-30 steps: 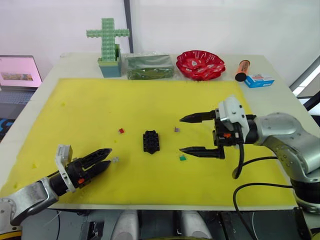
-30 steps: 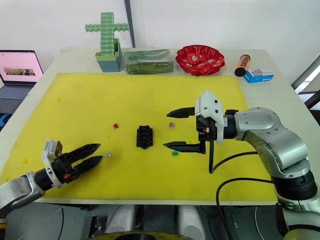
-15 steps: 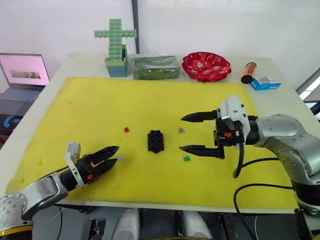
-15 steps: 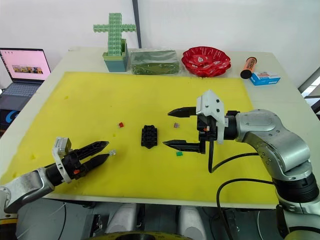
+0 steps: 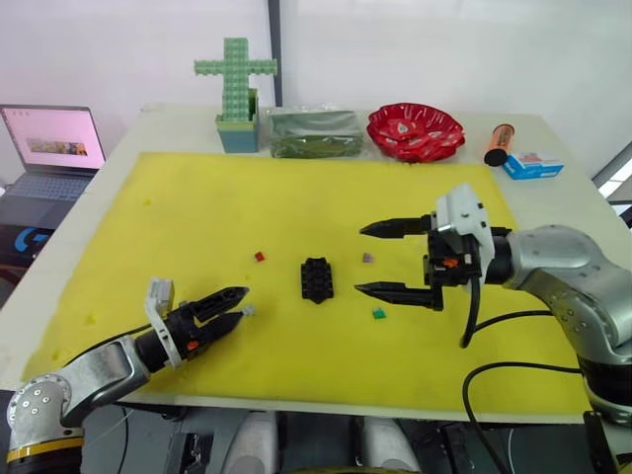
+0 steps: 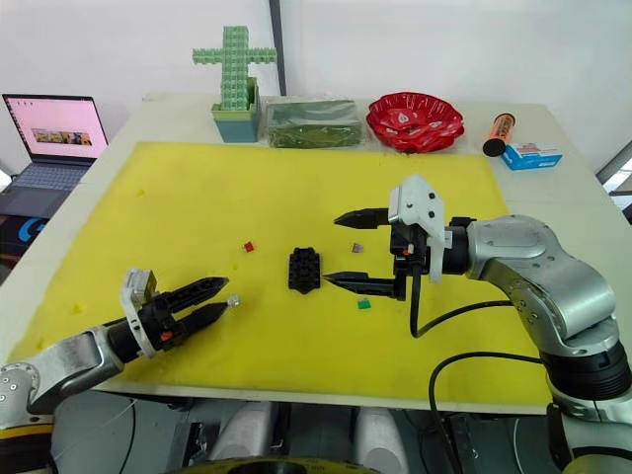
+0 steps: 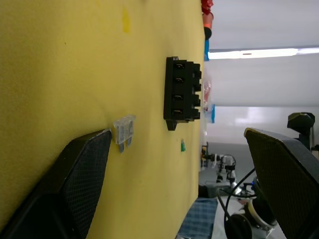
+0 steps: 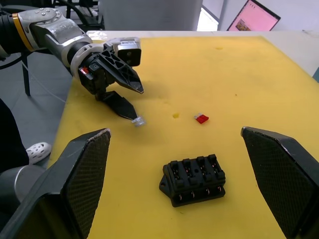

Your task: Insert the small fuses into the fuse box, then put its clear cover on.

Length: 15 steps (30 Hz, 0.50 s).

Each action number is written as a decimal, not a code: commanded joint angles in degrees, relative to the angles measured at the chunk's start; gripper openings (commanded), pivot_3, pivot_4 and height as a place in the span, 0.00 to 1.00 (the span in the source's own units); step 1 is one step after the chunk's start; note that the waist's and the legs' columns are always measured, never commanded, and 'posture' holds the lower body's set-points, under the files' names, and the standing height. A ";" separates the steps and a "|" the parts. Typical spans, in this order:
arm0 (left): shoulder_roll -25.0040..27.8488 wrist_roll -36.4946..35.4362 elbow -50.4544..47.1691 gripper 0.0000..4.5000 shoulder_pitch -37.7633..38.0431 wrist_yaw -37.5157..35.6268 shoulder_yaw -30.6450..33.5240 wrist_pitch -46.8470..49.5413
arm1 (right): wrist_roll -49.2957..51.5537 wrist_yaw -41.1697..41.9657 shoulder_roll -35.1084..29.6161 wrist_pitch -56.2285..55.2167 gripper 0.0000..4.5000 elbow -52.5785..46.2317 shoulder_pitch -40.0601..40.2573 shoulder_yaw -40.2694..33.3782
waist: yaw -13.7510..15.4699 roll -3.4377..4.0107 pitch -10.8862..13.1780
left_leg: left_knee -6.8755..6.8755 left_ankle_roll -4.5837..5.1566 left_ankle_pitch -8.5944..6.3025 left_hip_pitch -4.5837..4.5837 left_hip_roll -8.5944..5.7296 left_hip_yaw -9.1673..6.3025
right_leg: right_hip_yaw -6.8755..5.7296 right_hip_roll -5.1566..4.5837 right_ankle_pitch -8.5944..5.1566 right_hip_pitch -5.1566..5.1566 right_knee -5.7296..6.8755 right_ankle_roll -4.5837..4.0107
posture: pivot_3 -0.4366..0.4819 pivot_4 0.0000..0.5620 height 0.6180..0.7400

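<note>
My left gripper (image 6: 219, 298), fingers parted and empty, has advanced to the small clear-grey plastic fuse (image 6: 234, 300), pickup imminent; right gripper (image 6: 348, 249) hangs wide open, empty.

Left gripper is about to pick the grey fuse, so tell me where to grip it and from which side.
Grip the grey fuse by its wider plastic body, not the two thin prongs. It lies flat on the yellow mat just ahead of the open left gripper, so probably come in low and nearly level from the left, fingers closing across the body's narrow sides.
</note>
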 commanded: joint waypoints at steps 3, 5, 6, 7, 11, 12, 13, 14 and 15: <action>-0.35 0.28 -0.02 1.00 -0.67 0.83 -3.50 0.98 | 1.09 -0.49 -0.66 -0.07 0.99 -1.46 -1.02 -1.69 | 0.05 0.00 0.00 | 0.02 0.01 0.00 -0.12 -0.10 -0.01 | -0.02 -0.07 0.00 -0.02 -0.10 0.00 | 0.48 0.27 1.00; 0.04 0.28 0.24 1.00 -1.02 0.85 -3.71 1.08 | 1.17 -0.57 -0.64 -0.01 0.99 -1.36 -1.15 -1.61 | 0.07 0.00 0.00 | 0.03 0.01 0.01 -0.22 -0.16 -0.03 | -0.04 -0.12 0.00 -0.07 -0.12 0.00 | 0.48 0.27 1.00; 0.32 0.28 0.29 1.00 -1.09 0.92 -3.87 1.16 | 1.15 -0.58 -0.64 -0.02 0.99 -1.35 -1.17 -1.58 | 0.07 0.00 0.00 | 0.05 0.02 0.01 -0.24 -0.16 -0.04 | -0.05 -0.12 0.00 -0.08 -0.12 0.00 | 0.48 0.27 1.00; 0.50 0.28 0.37 1.00 -1.18 0.96 -3.99 1.20 | 1.12 -0.58 -0.64 -0.05 0.99 -1.31 -1.22 -1.53 | 0.03 0.00 0.00 | 0.06 0.02 0.01 -0.26 -0.17 -0.06 | -0.06 -0.12 0.00 -0.08 -0.12 0.00 | 0.48 0.27 1.00; 0.22 0.28 -0.11 1.00 -0.88 1.07 -4.23 0.75 | 1.24 -0.75 -0.57 0.05 0.99 -1.30 -1.34 -1.54 | 0.01 0.00 0.01 | 0.05 0.02 0.01 -0.26 -0.16 -0.08 | -0.07 -0.12 0.00 -0.10 -0.12 0.00 | 0.48 0.27 1.00; 0.22 0.28 -0.54 1.00 -0.51 1.12 -4.46 0.61 | 1.26 -0.81 -0.57 0.05 0.99 -1.36 -1.30 -1.57 | 0.01 0.00 0.01 | 0.05 0.03 0.01 -0.26 -0.16 -0.08 | -0.07 -0.12 0.00 -0.10 -0.12 0.00 | 0.48 0.27 1.00; 0.22 0.28 -0.82 1.00 -0.28 1.18 -4.64 0.50 | 1.26 -0.85 -0.56 0.04 0.99 -1.37 -1.29 -1.57 | 0.00 0.00 0.01 | 0.05 0.02 0.01 -0.26 -0.16 -0.09 | -0.08 -0.13 0.00 -0.10 -0.13 0.00 | 0.48 0.27 1.00; 0.25 0.28 -0.96 1.00 -0.02 1.39 -4.74 0.33 | 1.28 -0.90 -0.56 0.07 0.99 -1.39 -1.30 -1.56 | -0.01 0.01 0.01 | 0.05 0.02 0.01 -0.27 -0.16 -0.09 | -0.08 -0.13 0.00 -0.10 -0.14 0.00 | 0.48 0.27 1.00; 0.41 0.28 -1.16 1.00 0.44 1.60 -4.79 0.16 | 1.34 -0.90 -0.66 0.08 0.99 -1.48 -1.22 -1.65 | -0.02 0.00 0.01 | 0.05 0.02 0.01 -0.27 -0.16 -0.08 | -0.07 -0.14 0.00 -0.10 -0.15 0.00 | 0.48 0.27 1.00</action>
